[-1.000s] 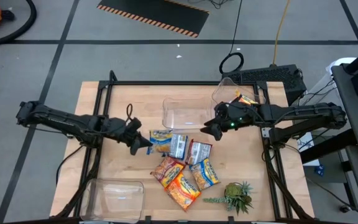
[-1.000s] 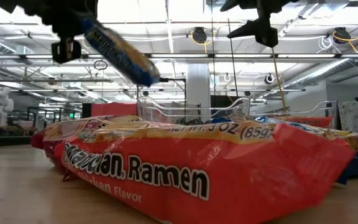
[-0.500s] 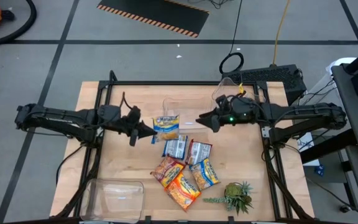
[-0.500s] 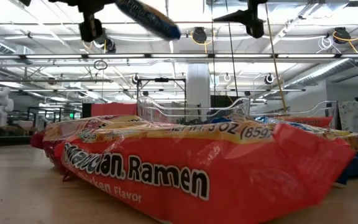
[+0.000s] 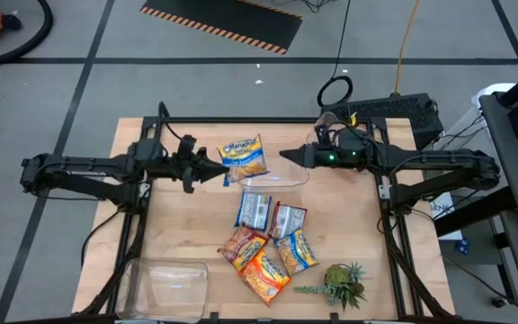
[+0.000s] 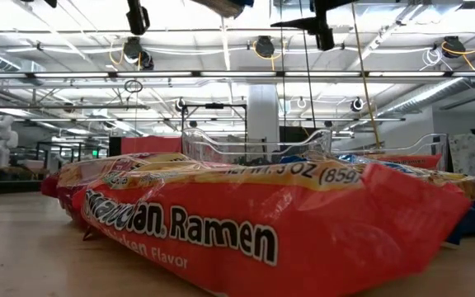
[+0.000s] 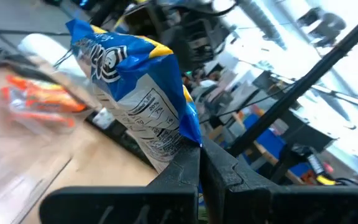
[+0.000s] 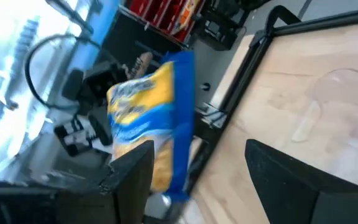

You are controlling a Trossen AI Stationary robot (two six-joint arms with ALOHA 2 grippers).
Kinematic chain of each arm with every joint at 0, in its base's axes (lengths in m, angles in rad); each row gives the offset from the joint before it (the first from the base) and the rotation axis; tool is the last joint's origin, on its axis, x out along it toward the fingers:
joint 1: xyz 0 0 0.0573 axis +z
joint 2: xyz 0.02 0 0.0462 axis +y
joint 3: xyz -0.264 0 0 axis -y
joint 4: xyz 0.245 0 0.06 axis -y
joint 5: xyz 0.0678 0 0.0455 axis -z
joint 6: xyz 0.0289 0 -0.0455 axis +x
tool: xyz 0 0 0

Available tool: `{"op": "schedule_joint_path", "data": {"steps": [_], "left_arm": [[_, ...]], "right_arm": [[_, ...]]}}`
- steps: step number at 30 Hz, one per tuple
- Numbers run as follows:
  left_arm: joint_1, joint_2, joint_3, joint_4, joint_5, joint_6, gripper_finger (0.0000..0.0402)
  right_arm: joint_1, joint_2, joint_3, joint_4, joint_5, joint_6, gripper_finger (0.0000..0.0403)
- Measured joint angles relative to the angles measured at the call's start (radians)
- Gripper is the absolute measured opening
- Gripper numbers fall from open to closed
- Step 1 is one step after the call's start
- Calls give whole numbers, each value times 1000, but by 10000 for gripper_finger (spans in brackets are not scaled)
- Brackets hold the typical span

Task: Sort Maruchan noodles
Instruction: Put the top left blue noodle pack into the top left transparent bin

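Note:
A blue-and-yellow Maruchan packet hangs in the air over the far-left corner of the middle clear bin, held by my left gripper, which is shut on it. The low view shows only its lower end at the top. My right gripper is open and empty, just right of that packet, above the same bin; its wrist view shows the packet ahead. Several other packets, orange, blue-and-yellow and dark red-brown, lie in a pile flat on the table. My left gripper pinches the blue-and-yellow packet between its two fingers at one lower corner of the wrapper. The fingers come about level from the table's left. The packet is lifted clear of the table and sticks out past the fingertips toward the right gripper, tilted.
A second clear bin sits at the far right, partly under my right arm. A third sits at the near left corner. A small green spiky plant lies near the right near corner. Bare wood shows left of the pile.
My left gripper has risen and moved toward the table's far edge, carrying the blue-and-yellow packet from beside the pile up over the middle bin's far-left corner. My right gripper has also risen and drifted toward the far edge and slightly left, staying open.

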Motion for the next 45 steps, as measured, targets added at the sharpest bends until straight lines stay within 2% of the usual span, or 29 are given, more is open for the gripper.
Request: {"op": "schedule_joint_path", "data": {"steps": [5, 13, 19, 23, 26, 34, 45], "left_arm": [[22, 0, 0, 26, 54, -2, 1], [48, 0, 0, 72, 121, -3, 1], [58, 0, 0, 72, 179, -26, 1], [58, 0, 0, 72, 179, -2, 1], [63, 0, 0, 69, 179, 15, 1], [103, 0, 0, 61, 179, 37, 1], [117, 0, 0, -39, 179, 56, 3]], "right_arm": [[-5, 57, 0, 120, -55, 105, 247], [-13, 160, 0, 233, -176, 118, 248], [-39, 234, 0, 480, -208, 149, 283], [-48, 274, 0, 531, -210, 154, 307], [-46, 301, 0, 580, -236, 154, 309], [-24, 319, 0, 655, -235, 101, 263], [-24, 317, 0, 657, -258, 109, 143]]}}
